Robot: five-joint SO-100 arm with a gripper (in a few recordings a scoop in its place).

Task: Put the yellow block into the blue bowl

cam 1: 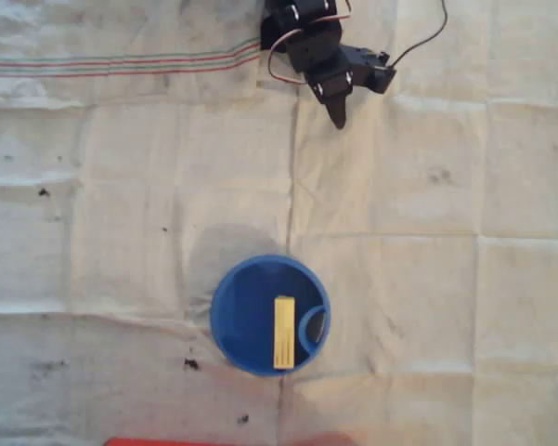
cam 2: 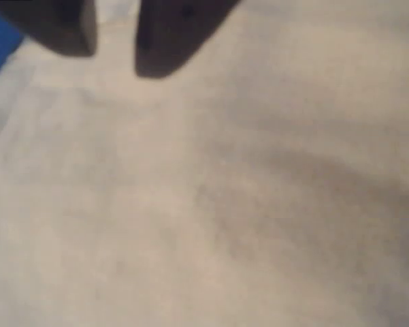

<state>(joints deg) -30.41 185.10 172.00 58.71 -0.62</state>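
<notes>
The overhead view looks straight down from high above the cloth-covered counter (cam 1: 427, 279). The wrist view sits close over the same cloth, blurred, its 2 dark fingers (cam 2: 170, 34) at top.

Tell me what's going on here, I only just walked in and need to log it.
Nothing is being handled right now. The yellow block lies inside the blue bowl, which sits on the white cloth in the overhead view. The robot's end effector is up at the top of the cloth, well away from the bowl. In the wrist view its two fingers stand apart with bare cloth between them, so it is open and holds nothing. The block looks already placed.
</notes>
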